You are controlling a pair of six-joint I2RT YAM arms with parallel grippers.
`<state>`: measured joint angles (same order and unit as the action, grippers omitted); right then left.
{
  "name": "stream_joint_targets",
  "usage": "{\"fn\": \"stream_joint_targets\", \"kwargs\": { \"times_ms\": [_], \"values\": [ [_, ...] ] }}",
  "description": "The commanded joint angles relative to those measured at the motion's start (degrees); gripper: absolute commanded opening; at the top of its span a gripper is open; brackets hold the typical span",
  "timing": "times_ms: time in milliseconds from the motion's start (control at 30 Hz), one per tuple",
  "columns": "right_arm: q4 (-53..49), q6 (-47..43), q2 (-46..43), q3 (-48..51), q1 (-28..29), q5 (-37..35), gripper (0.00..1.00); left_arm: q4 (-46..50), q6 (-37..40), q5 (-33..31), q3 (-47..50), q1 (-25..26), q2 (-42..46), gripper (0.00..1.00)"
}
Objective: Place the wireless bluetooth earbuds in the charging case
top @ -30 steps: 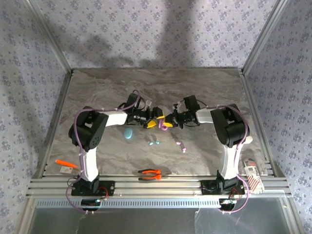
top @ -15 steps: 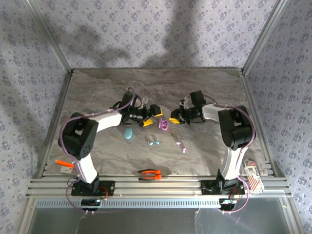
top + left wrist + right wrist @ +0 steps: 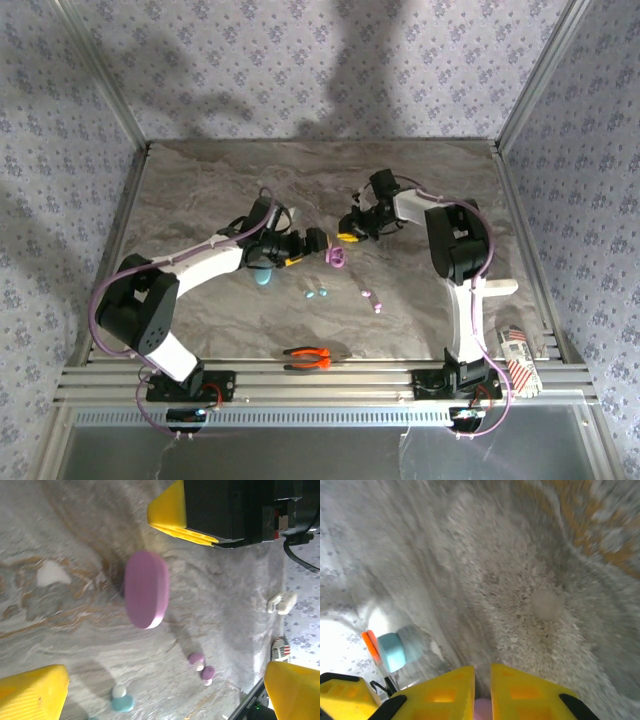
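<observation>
From above, my left gripper lies spread wide open near the middle of the grey marbled table, holding nothing. My right gripper points toward it from the right. Between the two, a little nearer the front edge, sits the pinkish-purple oval charging case. The teal oval charging case peeks out beside my left forearm. Closer to the front edge lie the two teal earbuds, side by side, and to their right the two pinkish-purple earbuds. All four are on the bare table, apart from both cases. Orange-handled pliers lie by the front edge. My left wrist camera shows the purple case as a smooth pebble ahead of my parted yellow fingertips. Beyond it the pink buds are rounded caps with pale tips, and one teal bud looks the same. My right wrist camera is blurred. There my yellow fingers are clenched almost together, leaving a thin slit, and I cannot identify the pinkish smear low in it.
</observation>
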<state>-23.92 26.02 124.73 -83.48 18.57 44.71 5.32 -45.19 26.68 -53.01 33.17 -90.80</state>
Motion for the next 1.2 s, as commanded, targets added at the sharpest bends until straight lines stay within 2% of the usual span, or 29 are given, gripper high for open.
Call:
{"fn": "stream_joint_targets", "kwargs": {
  "times_ms": [0,200,767,1000,1167],
  "values": [
    [-5.12,-2.09,1.27,-1.99,1.3,-1.09,0.15,1.53,1.24,-2.01,0.72,-0.03,2.79,1.0],
    [-4.23,-1.71,-0.65,1.68,2.0,-2.84,0.11,2.54,1.73,-2.5,1.47,-0.06,4.46,1.0],
    [-1.46,-0.63,-9.1,12.37,2.76,-4.56,0.09,2.22,1.14,-2.51,3.76,-0.01,7.48,1.0],
    [-2.24,-0.51,-14.3,14.66,2.03,-6.99,0.09,2.8,0.49,-2.68,5.79,0.38,10.71,1.0],
    [-3.95,-0.53,-20.67,18.9,1.55,-10.02,0.14,5.0,0.87,-3.2,7.32,2.09,14.3,1.0]
  ]
}}
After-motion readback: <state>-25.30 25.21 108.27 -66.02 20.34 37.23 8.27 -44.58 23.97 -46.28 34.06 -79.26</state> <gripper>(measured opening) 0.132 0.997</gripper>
